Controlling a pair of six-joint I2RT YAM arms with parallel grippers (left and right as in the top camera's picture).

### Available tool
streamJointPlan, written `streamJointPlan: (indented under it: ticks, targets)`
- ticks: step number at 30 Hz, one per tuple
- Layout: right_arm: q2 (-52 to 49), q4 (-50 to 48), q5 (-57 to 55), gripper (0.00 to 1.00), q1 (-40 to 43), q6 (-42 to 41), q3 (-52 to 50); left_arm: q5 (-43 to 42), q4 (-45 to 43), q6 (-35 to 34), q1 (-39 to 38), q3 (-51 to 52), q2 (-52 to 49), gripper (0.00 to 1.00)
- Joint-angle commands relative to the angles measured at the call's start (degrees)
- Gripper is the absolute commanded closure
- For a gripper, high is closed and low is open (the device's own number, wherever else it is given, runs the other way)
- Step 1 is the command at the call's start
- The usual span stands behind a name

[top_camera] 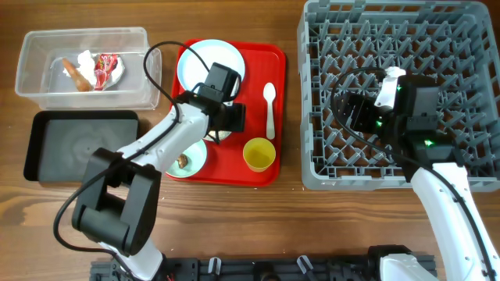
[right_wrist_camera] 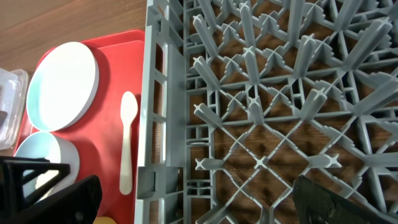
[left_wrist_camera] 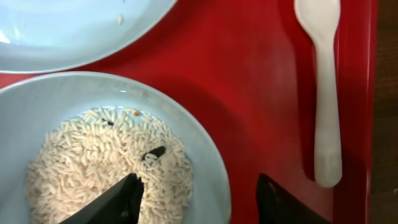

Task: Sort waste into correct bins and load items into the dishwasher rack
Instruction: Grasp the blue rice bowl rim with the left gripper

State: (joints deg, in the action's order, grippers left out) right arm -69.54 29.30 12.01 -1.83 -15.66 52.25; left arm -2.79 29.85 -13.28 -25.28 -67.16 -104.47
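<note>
**A:** Where is the left end effector [left_wrist_camera: 199, 202], and is it gripping anything?

**B:** It hangs low over the pale blue bowl [left_wrist_camera: 37, 106] on the red tray [left_wrist_camera: 249, 81], jaws set wide and clamping nothing. One dark finger is above the rice [left_wrist_camera: 93, 162] and the other is outside over the tray, so the thin rim lies between them. I read that as a stance for pinching the wall.

**A:** Why the rim?

**B:** The bowl is smooth, glossy and round, so the wall is the only edge flat fingers can bite. The grains are loose and matte with a few dark specks, and a tilt would spill them.

**A:** Where should they go?

**B:** Into a bin, I'd say. The clear plastic tub [top_camera: 39, 78] holds the crumpled wrapper [top_camera: 105, 69], white tissue [top_camera: 84, 57] and brown stick [top_camera: 76, 72]. The shallow black tray [top_camera: 78, 148] sits just beside it.

**A:** And the right side?

**B:** The right end effector [right_wrist_camera: 199, 199] hovers over the grey dishwasher rack [right_wrist_camera: 261, 93], jaws wide and empty, above the lattice and upright pegs. The wooden tabletop [right_wrist_camera: 62, 18] shows through.

**A:** What's unloaded?

**B:** The plate [left_wrist_camera: 62, 25], white plastic spoon [left_wrist_camera: 323, 93], yellow cup [top_camera: 258, 154] and a second bowl [top_camera: 197, 156] holding a brown lump [top_camera: 184, 161] all sit on the red tray.
</note>
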Motion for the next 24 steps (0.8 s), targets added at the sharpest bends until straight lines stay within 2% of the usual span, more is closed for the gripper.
streamJointPlan:
  ticks: [1,3,4,7,16,19,24]
  targets:
    - [-0.37,-0.35,0.98,0.0,-0.09,-1.03,0.87,0.94,-1.11,4.07,-1.62,0.57,-2.16,0.46]
    - [-0.37,-0.35,0.98,0.0,-0.09,-1.03,0.87,0.96,-1.79,5.03,-2.23,0.57,-2.97,0.53]
    - [-0.37,-0.33,0.98,0.0,-0.09,-1.01,0.87,1.25,-2.21,5.62,-2.69,0.57,-3.87,0.6]
    - [-0.37,-0.09,0.98,0.0,-0.09,-1.05,0.87,2.29,-2.19,5.57,-2.91,0.57,-4.52,0.73]
    - [-0.37,-0.11,0.98,0.0,-0.07,-1.03,0.87,2.43,-1.81,5.44,-2.91,0.35,-4.44,0.82]
    - [-0.37,-0.11,0.98,0.0,-0.09,-1.03,0.87,2.25,-1.75,3.61,-2.91,0.35,-3.93,0.96]
    - [-0.37,-0.09,0.98,0.0,-0.09,-1.03,0.87,2.23,-1.79,-0.17,-2.91,0.35,-0.9,0.96]
